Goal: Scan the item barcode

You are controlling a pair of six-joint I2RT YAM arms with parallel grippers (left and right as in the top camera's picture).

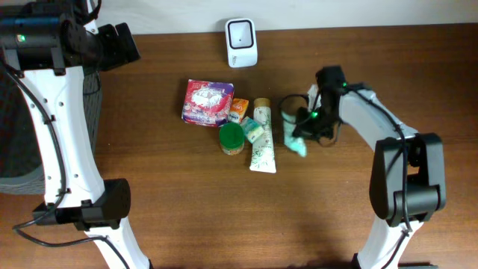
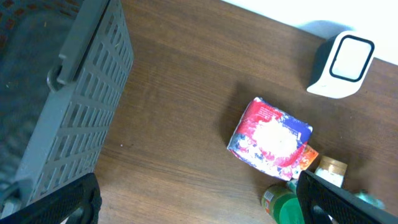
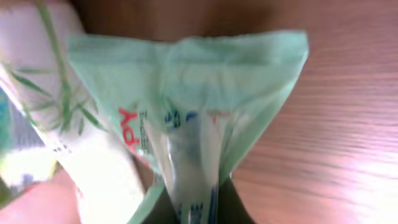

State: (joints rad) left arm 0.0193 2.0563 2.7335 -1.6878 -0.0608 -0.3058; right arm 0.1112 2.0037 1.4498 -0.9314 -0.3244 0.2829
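Okay, we see right gripper pinching the green packet, just right of the white tube; left gripper spread wide, well left of the tube.

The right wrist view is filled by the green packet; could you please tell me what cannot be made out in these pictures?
- Barcode on the green packet: right wrist view, too close and blurred; overhead, too small.
- Right gripper fingertips: overhead, hidden under its own wrist.
- Green-lidded jar: left wrist view, cut off by the bottom edge.
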